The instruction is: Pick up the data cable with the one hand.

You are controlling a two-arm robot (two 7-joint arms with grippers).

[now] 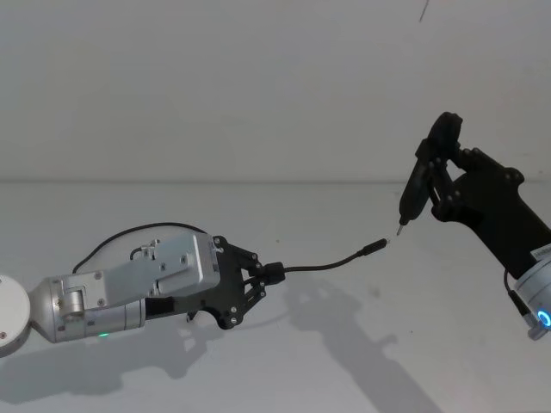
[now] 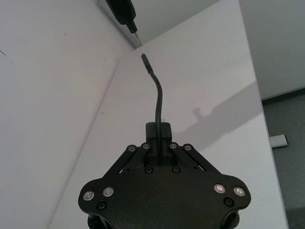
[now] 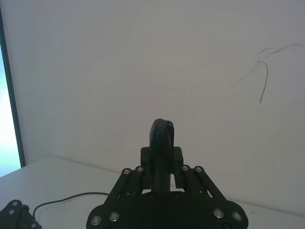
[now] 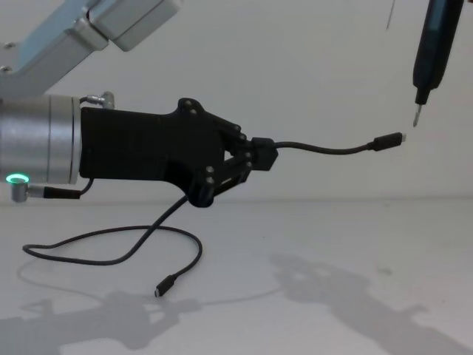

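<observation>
In the chest view the data cable runs back past the left gripper and drops into a loose loop on the white table, its far plug lying lower left of centre. A bare white wall stands behind. The left gripper's fingers are closed on the cable, holding it clear of the table. The free plug reaches right, just short of the tip of a pen-shaped tool clamped in the right gripper at upper right.

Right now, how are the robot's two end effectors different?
The left end effector grips the data cable; the right end effector grips a pen-shaped tool. The left reaches low over the table; the right is raised higher. Both are black and shut on something.
</observation>
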